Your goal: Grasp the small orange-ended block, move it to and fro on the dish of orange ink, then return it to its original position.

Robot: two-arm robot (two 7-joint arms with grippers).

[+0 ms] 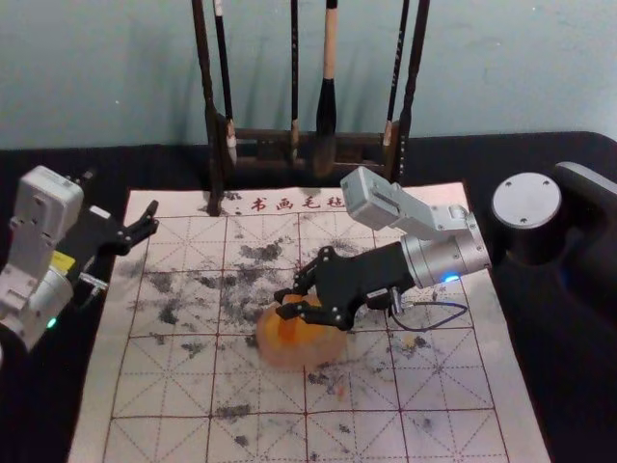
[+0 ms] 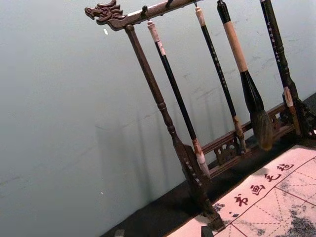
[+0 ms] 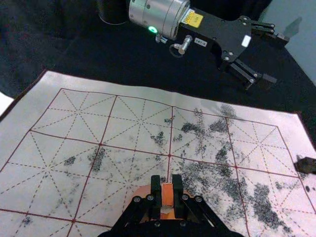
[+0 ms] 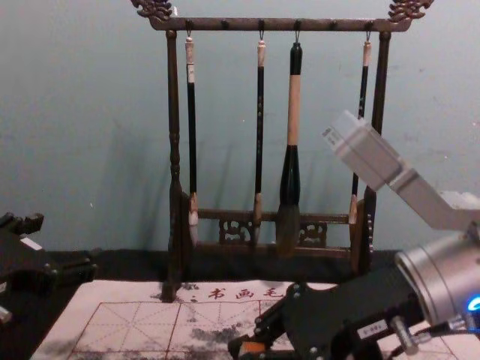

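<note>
Grasp: done; right gripper [image 3: 167,179] closed on the orange-ended block [image 3: 167,196], one finger against each side, no gap seen. Block position: over the dish of orange ink [image 1: 285,360] on the calligraphy felt [image 1: 448,391]; contact with the ink cannot be told. Left gripper [image 3: 275,60] idle beyond the felt's left edge, fingers spread wide, nothing held. Progress, as judged: at the inking stage; strokes completed, if any, cannot be counted; return to the original position outstanding, as is release.
</note>
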